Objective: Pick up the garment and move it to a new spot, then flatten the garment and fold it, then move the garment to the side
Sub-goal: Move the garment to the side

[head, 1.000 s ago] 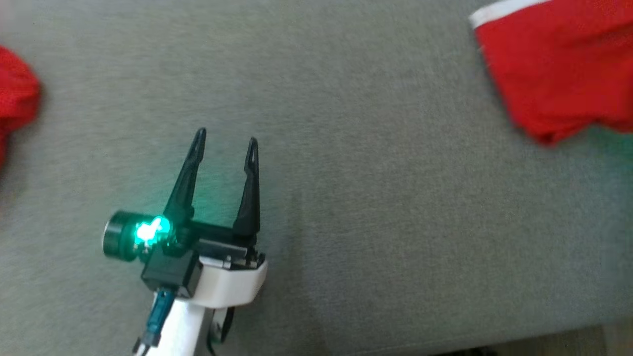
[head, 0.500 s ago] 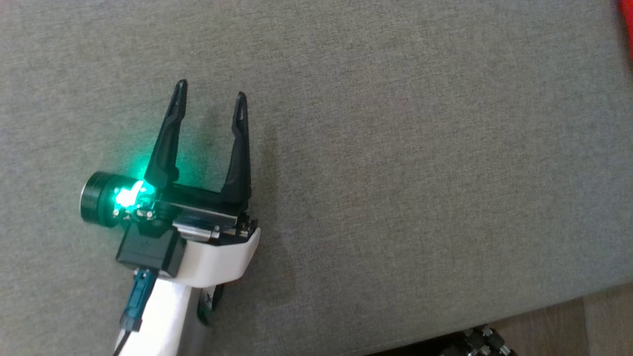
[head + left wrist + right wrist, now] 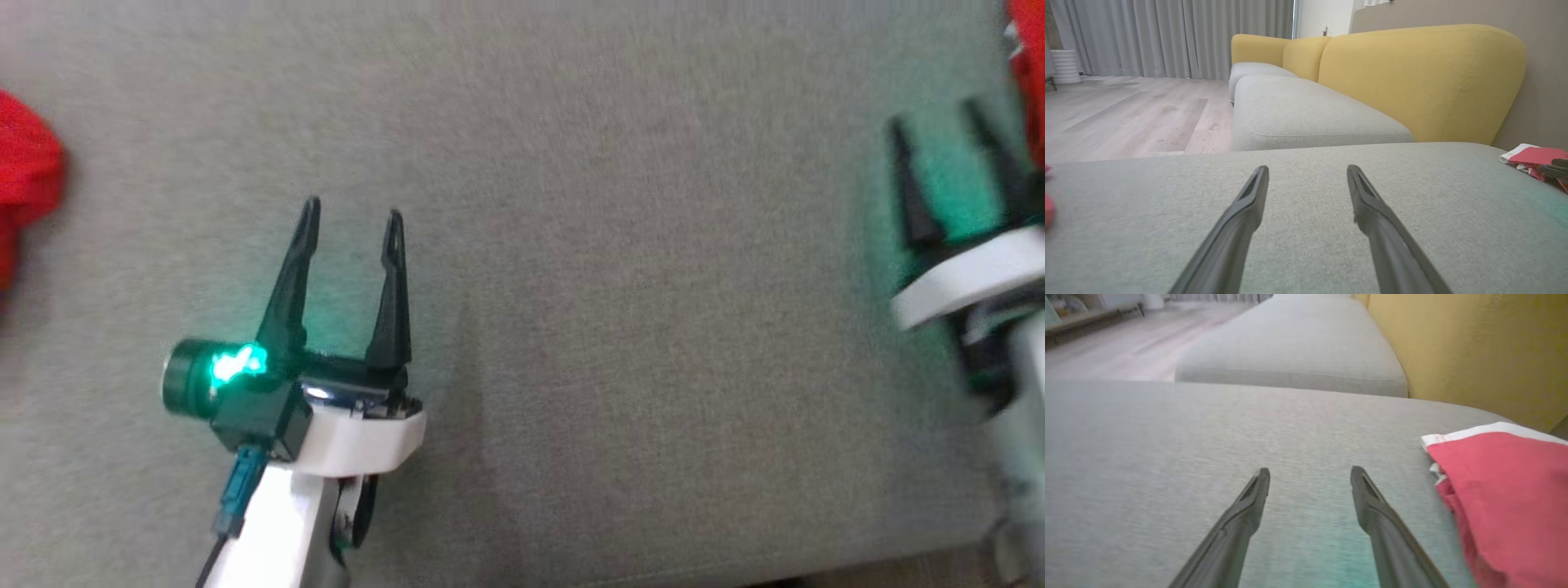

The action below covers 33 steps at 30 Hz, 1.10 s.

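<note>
Newly arrived at the right edge of the head view, the right gripper (image 3: 935, 122) looks blurred, its two dark fingers spread wide with nothing between them, over the grey sofa cushion (image 3: 612, 286). In the right wrist view, the red garment (image 3: 1502, 498) with a white band lies on the cushion just right of those fingers, near the yellow backrest (image 3: 1474, 347). Well apart to the left, the left gripper (image 3: 351, 216) is also spread wide and empty. Another red cloth (image 3: 24, 180) sits at the far left edge
</note>
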{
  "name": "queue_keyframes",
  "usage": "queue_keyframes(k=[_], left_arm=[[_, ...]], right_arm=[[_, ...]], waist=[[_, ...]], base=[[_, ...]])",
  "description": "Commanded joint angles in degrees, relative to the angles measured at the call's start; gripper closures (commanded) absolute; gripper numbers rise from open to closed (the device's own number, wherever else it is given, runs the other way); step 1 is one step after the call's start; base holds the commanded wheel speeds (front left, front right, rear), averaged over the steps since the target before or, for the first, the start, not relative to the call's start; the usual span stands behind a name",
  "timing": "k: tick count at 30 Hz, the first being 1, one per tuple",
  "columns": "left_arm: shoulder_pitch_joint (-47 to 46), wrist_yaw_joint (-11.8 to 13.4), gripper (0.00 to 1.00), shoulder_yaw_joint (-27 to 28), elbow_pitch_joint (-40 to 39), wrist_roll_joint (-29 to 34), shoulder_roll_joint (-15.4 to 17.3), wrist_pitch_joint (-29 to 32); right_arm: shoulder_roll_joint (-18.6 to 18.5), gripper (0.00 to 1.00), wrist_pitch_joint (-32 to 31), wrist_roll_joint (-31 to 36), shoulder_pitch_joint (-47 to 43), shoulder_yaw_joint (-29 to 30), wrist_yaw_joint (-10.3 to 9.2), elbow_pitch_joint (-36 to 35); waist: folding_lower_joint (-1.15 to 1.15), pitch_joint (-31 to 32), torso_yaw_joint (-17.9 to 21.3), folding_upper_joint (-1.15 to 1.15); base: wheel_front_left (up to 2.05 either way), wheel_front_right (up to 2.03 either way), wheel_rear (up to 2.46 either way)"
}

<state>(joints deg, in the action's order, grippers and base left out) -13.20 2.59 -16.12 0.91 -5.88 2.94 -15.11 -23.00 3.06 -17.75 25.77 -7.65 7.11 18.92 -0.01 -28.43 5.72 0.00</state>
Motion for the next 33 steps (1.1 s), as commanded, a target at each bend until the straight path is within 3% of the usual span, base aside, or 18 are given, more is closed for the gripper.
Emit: queue_keyframes(k=[1, 8, 14, 21, 33], left_arm=[[1.1, 0.5, 0.0, 2.0, -0.7, -0.8, 0.0, 0.1], [4.6, 1.6, 0.0, 1.7, 2.1, -3.2, 0.0, 0.1], [8.5, 3.4, 0.0, 0.9, 3.0, -2.8, -0.1, 0.1], [13.7, 5.0, 0.0, 2.0, 2.4, -1.6, -0.1, 0.1], [17.2, 3.2, 0.0, 2.7, 2.5, 1.0, -0.1, 0.1]], right_arm=[[0.8, 0.0, 3.1, -0.3, -1.8, -1.6, 0.37, -0.8], [11.1, 0.0, 11.7, -0.4, -7.1, -5.4, 0.37, 8.4], [16.2, 0.0, 11.9, 1.8, -15.9, -0.8, 0.37, -0.7], [19.0, 0.0, 11.9, 7.2, -26.6, 3.6, 0.37, -8.9], [20.1, 0.0, 11.9, 8.1, -32.8, 5.2, 0.37, -10.9]], waist=[[0.01, 5.8, -2.9, 0.0], [0.01, 16.4, -7.1, 0.0], [0.01, 23.6, -9.8, 0.0], [0.01, 28.7, -11.5, 0.0], [0.01, 31.3, -12.7, 0.0]], base=[[0.0, 0.0, 0.0], [0.0, 0.0, 0.0], [0.0, 0.0, 0.0], [0.0, 0.0, 0.0], [0.0, 0.0, 0.0]])
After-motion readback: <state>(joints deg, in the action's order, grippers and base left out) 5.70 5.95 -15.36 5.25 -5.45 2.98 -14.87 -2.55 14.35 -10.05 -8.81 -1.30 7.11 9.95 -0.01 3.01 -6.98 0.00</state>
